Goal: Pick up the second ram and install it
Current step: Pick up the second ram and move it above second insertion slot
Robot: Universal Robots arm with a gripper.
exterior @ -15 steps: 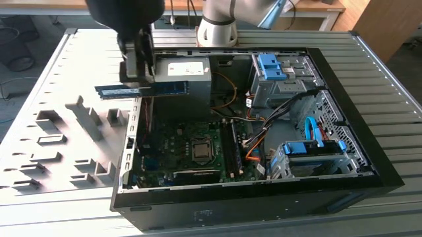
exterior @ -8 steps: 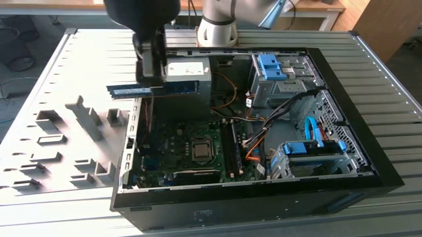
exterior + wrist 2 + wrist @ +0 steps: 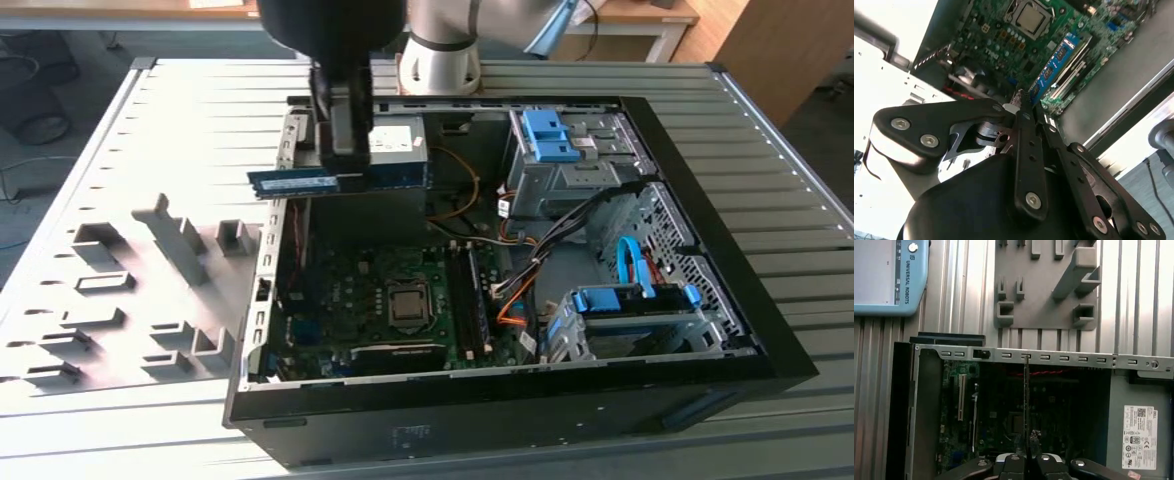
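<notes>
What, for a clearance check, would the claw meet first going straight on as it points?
Likely the green motherboard near its square silver processor socket, the held blue-green memory stick leading; depth unclear.

Middle of second ram [image 3: 291, 183] behind jaws

The arm [image 3: 441, 55] is a silver-grey tube with a pale blue cap [image 3: 551, 28]. The gripper [image 3: 1020, 107] is black, and silver screws [image 3: 1033, 200] pin its flat linked bars [image 3: 1029, 160].
</notes>
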